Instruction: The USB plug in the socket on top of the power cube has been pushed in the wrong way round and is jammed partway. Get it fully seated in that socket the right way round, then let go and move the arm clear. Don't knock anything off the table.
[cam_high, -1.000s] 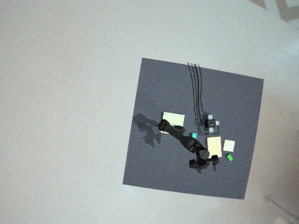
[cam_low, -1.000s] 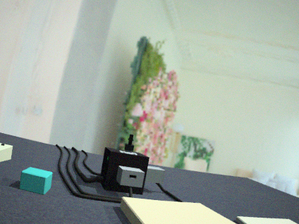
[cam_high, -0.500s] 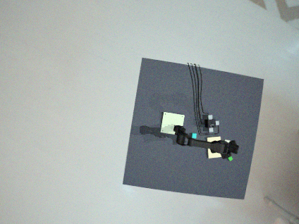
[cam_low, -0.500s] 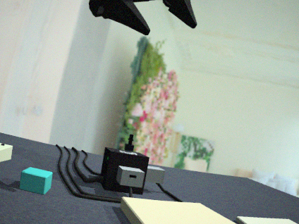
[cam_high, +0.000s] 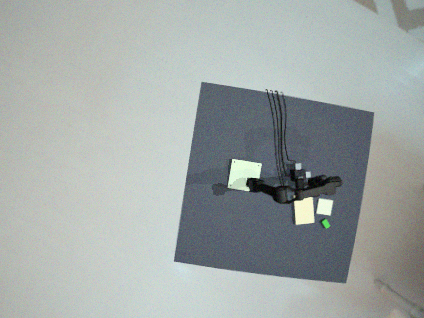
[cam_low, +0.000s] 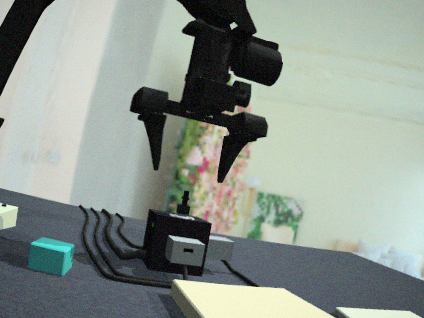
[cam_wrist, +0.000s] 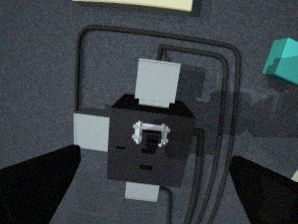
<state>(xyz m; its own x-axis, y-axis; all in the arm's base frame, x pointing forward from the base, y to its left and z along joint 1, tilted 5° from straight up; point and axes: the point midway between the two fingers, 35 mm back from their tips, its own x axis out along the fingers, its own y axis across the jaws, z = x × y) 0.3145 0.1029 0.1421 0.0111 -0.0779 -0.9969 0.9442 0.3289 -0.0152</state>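
The black power cube (cam_low: 165, 235) (cam_wrist: 127, 159) (cam_high: 299, 173) stands on the dark table (cam_high: 225, 235) (cam_low: 325, 270). A small black USB plug (cam_low: 185, 200) (cam_wrist: 150, 135) sticks up out of the socket on the cube's top. Grey plugs sit in the cube's sides (cam_low: 186, 250) (cam_low: 220, 246) (cam_wrist: 158, 83) (cam_wrist: 91, 131). My gripper (cam_low: 188, 172) (cam_wrist: 156, 159) (cam_high: 301, 181) is open and empty. It hangs straight above the cube, fingers pointing down, one on each side of the plug and well above it.
Black cables (cam_low: 100, 240) (cam_wrist: 200, 183) (cam_high: 277, 130) run from the cube across the table. A teal block (cam_low: 50, 256) (cam_wrist: 282, 58) lies left of the cube. A cream pad (cam_low: 240, 300) (cam_high: 304, 211), a small pale pad (cam_high: 324, 206), a green block (cam_high: 326, 224) and a pale green pad (cam_high: 244, 174) lie nearby.
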